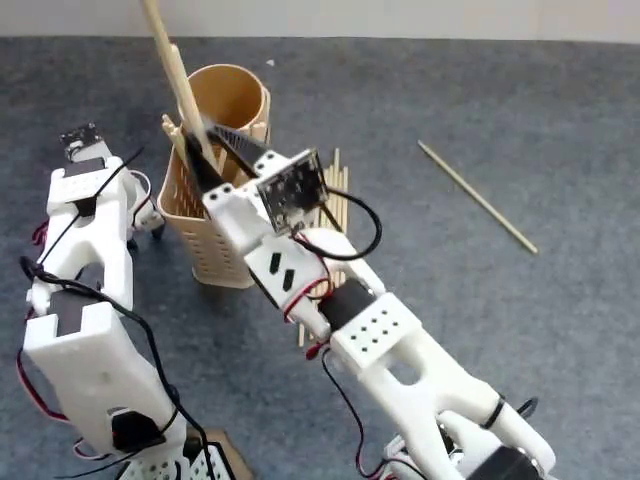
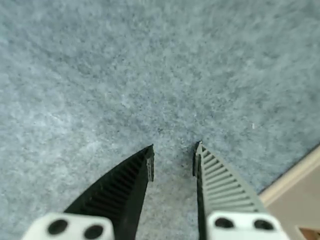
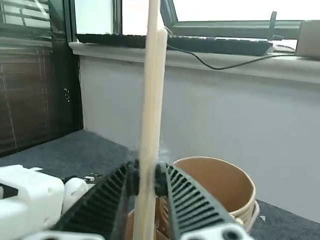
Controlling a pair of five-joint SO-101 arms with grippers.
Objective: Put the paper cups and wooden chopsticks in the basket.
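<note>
The right arm's fingers (image 3: 186, 200) pinch wooden chopsticks (image 1: 172, 65) upright over the basket (image 1: 215, 250), upper left of centre, where a paper cup (image 1: 235, 95) sits inside. The next move likely calls for lowering them in, then letting go. The left arm's fingers (image 2: 125, 190) rest part open on the table (image 1: 520, 110).

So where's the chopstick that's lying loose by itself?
In the high view the loose chopstick lies flat on the grey carpet, off to the right of the basket and touching nothing else.
</note>
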